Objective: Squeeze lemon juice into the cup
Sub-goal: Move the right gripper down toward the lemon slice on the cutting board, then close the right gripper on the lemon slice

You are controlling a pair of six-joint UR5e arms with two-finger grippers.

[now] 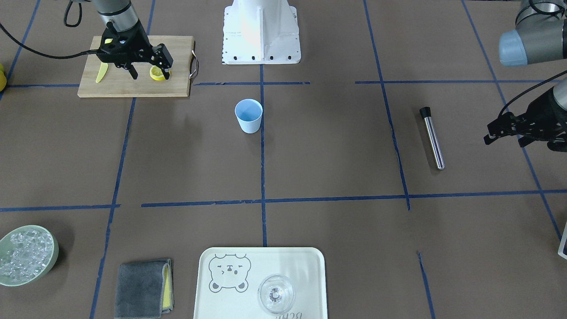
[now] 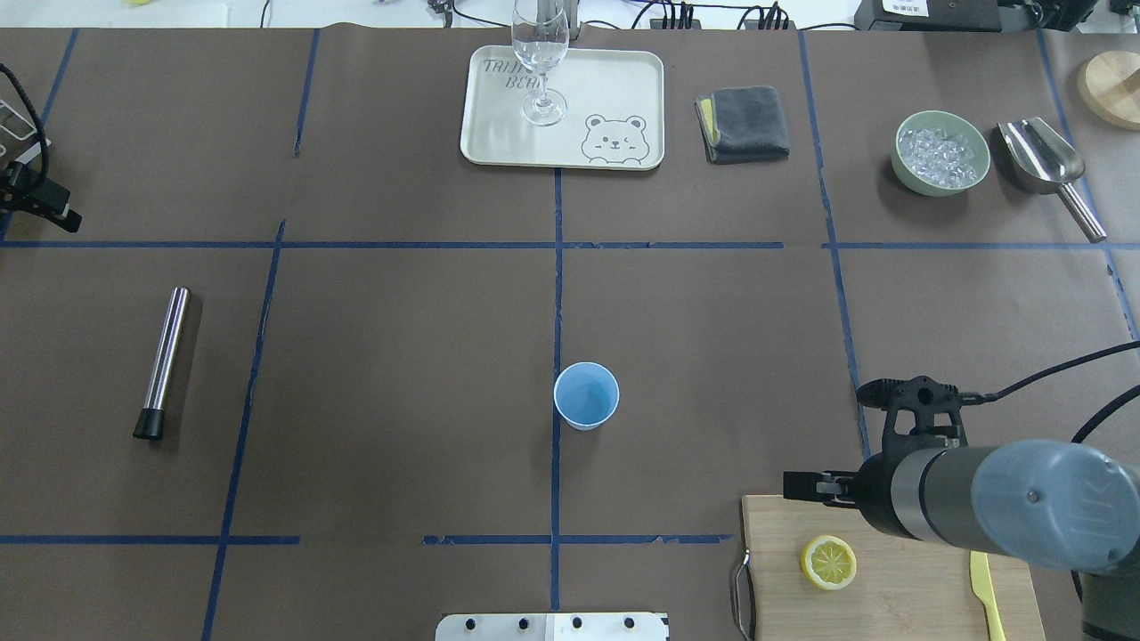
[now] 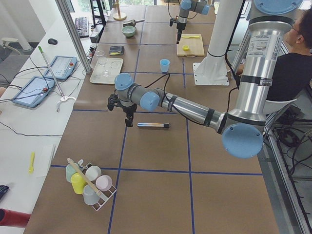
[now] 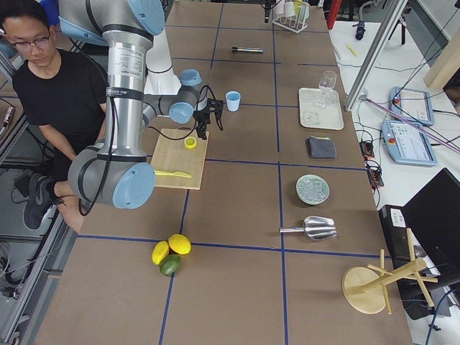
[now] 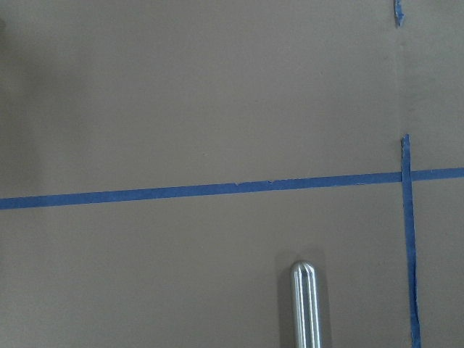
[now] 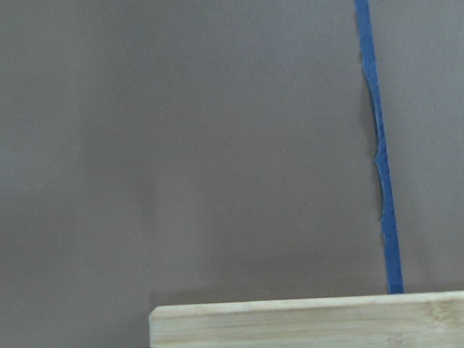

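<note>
The lemon [image 1: 156, 73] is a round yellow slice lying flat on the wooden cutting board [image 1: 177, 57]; it also shows in the overhead view [image 2: 828, 563]. A second slice is not clearly visible. The cup [image 1: 249, 116] is light blue and stands upright and empty near the table's middle [image 2: 586, 396]. My right gripper [image 1: 149, 73] hangs open and empty above the board's far edge, beside the lemon and not touching it. My left gripper [image 1: 489, 133] hovers at the table's side, apparently open and empty.
A yellow plastic knife [image 1: 102, 72] lies on the board. A steel rod [image 1: 432, 139] lies near the left gripper. A tray [image 1: 288, 261] holds a clear glass [image 1: 275, 293]. A grey cloth [image 1: 141, 288] and a green ice bowl [image 1: 55, 252] sit on the side across from the operator.
</note>
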